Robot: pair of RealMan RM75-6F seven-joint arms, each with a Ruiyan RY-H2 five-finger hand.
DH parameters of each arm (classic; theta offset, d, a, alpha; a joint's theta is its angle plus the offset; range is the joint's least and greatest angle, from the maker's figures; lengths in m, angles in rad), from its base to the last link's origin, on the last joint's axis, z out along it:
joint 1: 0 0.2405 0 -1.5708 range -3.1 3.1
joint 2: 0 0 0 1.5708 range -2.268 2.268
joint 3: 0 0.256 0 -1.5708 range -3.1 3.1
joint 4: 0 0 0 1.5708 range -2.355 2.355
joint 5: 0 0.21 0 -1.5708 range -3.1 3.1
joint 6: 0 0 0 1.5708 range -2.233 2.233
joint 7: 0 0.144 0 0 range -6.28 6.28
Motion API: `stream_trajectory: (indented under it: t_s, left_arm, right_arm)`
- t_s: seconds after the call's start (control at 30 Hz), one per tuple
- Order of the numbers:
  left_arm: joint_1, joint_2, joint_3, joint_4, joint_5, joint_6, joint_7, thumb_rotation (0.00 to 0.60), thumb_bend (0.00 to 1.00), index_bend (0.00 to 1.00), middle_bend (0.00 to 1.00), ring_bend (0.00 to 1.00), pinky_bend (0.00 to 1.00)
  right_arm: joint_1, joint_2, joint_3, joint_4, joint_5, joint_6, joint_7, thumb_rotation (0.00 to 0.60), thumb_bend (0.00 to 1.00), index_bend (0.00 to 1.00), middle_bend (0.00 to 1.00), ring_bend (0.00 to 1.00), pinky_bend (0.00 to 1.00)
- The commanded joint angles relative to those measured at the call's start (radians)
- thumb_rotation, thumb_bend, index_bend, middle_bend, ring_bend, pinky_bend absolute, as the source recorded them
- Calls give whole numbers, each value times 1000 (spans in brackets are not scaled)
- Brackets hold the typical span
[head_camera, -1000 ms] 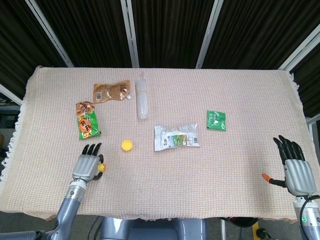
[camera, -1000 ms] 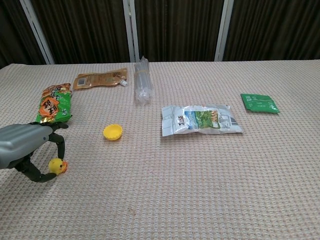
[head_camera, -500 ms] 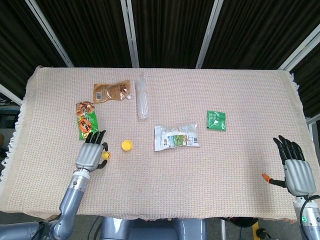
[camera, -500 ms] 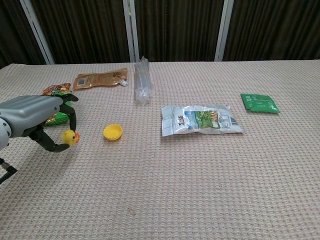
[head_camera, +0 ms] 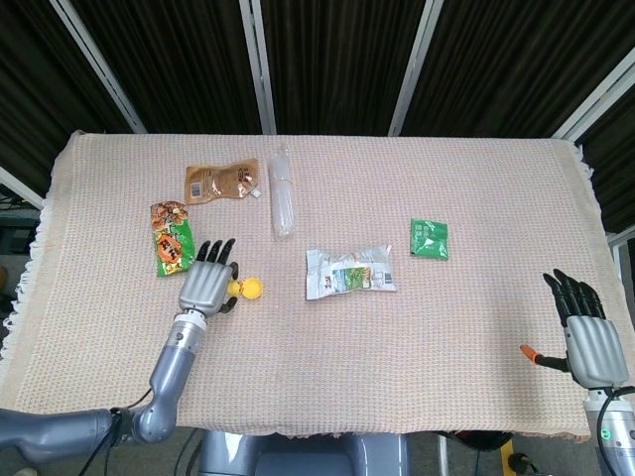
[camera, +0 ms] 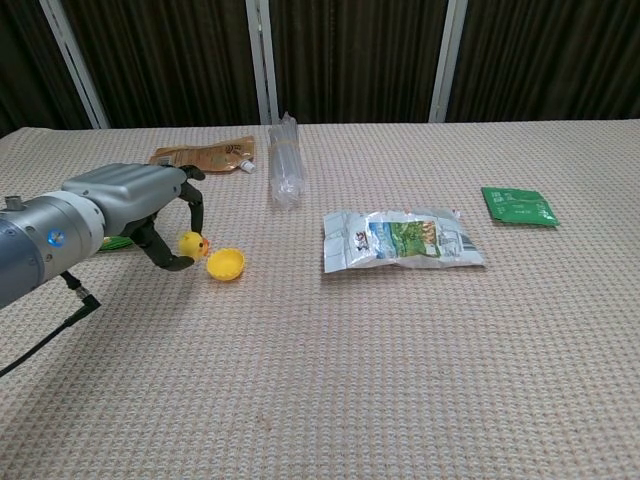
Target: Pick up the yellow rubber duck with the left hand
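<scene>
The yellow rubber duck (camera: 192,243) is small, with an orange beak, and my left hand (camera: 140,208) holds it between thumb and fingers above the cloth. From the head view the left hand (head_camera: 208,286) covers most of the duck (head_camera: 233,289), which peeks out at its right side, just left of a yellow cap (head_camera: 252,289). My right hand (head_camera: 585,332) rests open at the table's near right edge, fingers spread, holding nothing.
A yellow cap (camera: 226,264) lies right beside the duck. A green-orange snack bag (head_camera: 173,241), a brown pouch (head_camera: 221,181), a clear plastic packet, a white-green packet (head_camera: 349,273) and a green sachet (head_camera: 430,238) lie on the beige cloth (head_camera: 417,347).
My left hand has carried the duck up off the cloth and forward-right, from the near left edge to beside the yellow cap. The right hand has not moved.
</scene>
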Motion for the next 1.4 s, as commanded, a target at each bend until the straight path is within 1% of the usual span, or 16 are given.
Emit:
stream_trajectory:
  t_s: [0.03, 0.23, 0.6, 0.67, 0.8, 0.9, 1.03, 1.2, 1.3, 1.4]
  left_arm:
    - [-28, -29, -12, 36, -27, -7, 15, 600, 378, 475, 0, 0, 0]
    - [-76, -81, -7, 104, -64, -11, 39, 600, 378, 475, 0, 0, 0]
    - [-102, -97, 5, 116, -83, -9, 30, 600, 376, 464, 0, 0, 0]
    - [-106, -95, 9, 114, -90, -4, 39, 600, 375, 436, 0, 0, 0]
    - [-111, -89, 10, 107, -111, 2, 51, 600, 370, 336, 0, 0, 0]
    - [-113, -82, 14, 103, -118, 6, 55, 600, 359, 283, 0, 0, 0]
    - [-114, -68, 16, 92, -127, 12, 55, 600, 354, 234, 0, 0, 0]
    - [-111, -49, 17, 68, -126, 22, 41, 600, 354, 215, 0, 0, 0]
    - [-92, -15, 22, 14, -99, 46, 9, 600, 353, 198, 0, 0, 0]
    - [-52, 46, 46, -63, -41, 86, -34, 600, 354, 179, 0, 0, 0]
  right_arm:
    - [0, 1, 0, 0, -2, 0, 2, 600, 13, 8, 0, 0, 0]
    - [-2, 6, 1, -3, -3, 5, 16, 600, 13, 8, 0, 0, 0]
    - [-3, 7, 2, -4, -5, 8, 21, 600, 13, 8, 0, 0, 0]
    - [-3, 7, 2, -4, -5, 8, 22, 600, 13, 8, 0, 0, 0]
    - [-4, 7, 2, -4, -7, 11, 22, 600, 12, 8, 0, 0, 0]
    - [-4, 7, 2, -4, -7, 11, 22, 600, 13, 8, 0, 0, 0]
    - [-4, 7, 1, -5, -8, 11, 19, 600, 13, 8, 0, 0, 0]
    - [-4, 6, 1, -5, -8, 12, 16, 600, 12, 8, 0, 0, 0]
    - [-4, 6, 0, -2, -5, 8, 13, 600, 12, 8, 0, 0, 0]
    - [-4, 6, 1, 0, -2, 6, 12, 600, 13, 8, 0, 0, 0]
